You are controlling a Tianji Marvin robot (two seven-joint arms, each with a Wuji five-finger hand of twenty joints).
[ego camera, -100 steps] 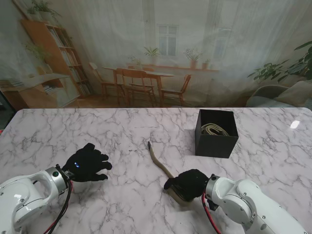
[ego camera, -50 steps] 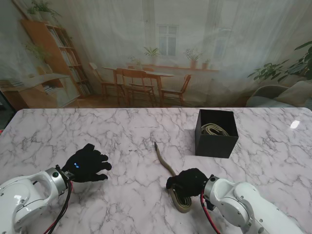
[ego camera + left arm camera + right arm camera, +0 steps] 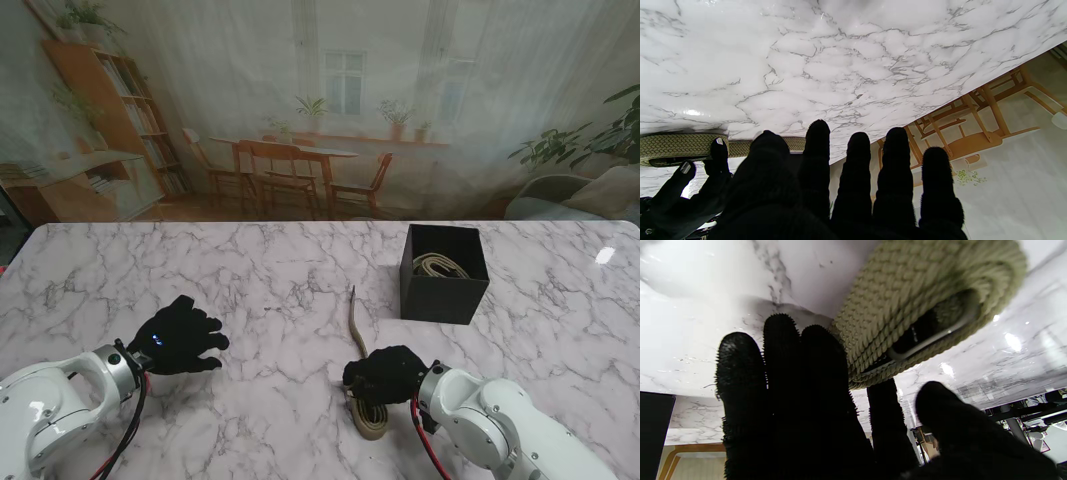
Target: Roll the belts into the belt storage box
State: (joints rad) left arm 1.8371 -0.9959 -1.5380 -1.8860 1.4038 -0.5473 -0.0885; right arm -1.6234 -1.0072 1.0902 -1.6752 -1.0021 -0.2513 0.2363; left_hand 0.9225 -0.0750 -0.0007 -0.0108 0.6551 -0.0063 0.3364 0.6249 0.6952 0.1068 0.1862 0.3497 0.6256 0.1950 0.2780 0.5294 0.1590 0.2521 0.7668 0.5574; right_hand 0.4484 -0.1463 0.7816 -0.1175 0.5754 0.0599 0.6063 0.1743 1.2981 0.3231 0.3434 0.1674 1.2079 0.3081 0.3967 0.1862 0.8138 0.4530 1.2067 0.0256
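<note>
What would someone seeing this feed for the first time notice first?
Probably the right hand, gloved in black, pressing on the woven olive belt near me, with the strap's free end trailing away toward the black belt storage box on the right, which already holds a pale coiled belt. Next, the left hand, fingers spread and holding nothing, on the left of the marble table.

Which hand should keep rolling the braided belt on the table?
Right. The right hand already sits on the braided belt, at its folded buckle end, with the black storage box on its side. The left hand hovers open, apart from the belt.
</note>
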